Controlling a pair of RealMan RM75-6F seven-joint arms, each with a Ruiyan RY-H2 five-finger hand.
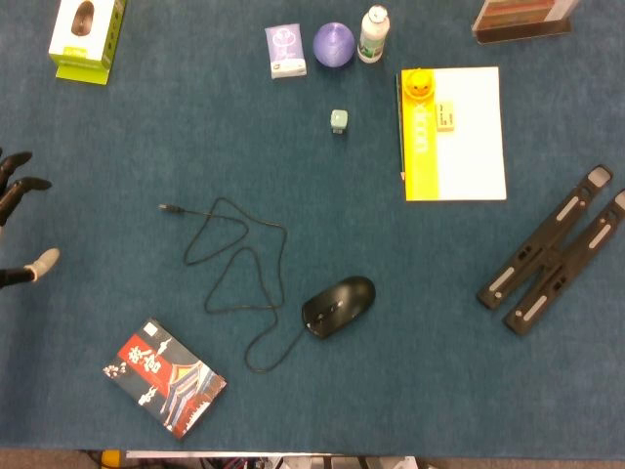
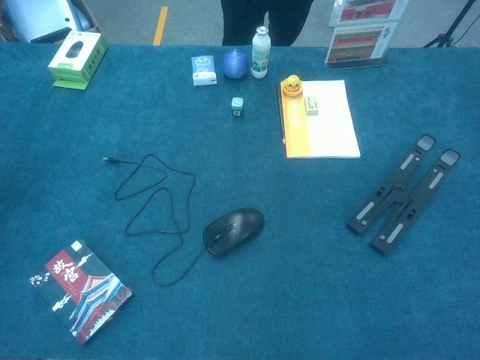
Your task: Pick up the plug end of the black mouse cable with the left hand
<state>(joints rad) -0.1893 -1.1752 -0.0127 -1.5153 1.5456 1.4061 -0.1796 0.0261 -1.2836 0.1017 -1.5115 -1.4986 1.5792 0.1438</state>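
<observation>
Plug end (image 1: 168, 208) of the black mouse cable (image 1: 244, 283) lies flat, left of the loops. Left hand (image 1: 20, 225), fingers spread and empty at the table's edge, should pinch it low from above; right hand unseen

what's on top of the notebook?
On the notebook: a yellow duck at its top left corner and a small eraser beside it. Whatever lies under the notebook is hidden.

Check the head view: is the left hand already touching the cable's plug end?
No. The left hand sits at the frame's left edge, apart from the plug end.
</observation>
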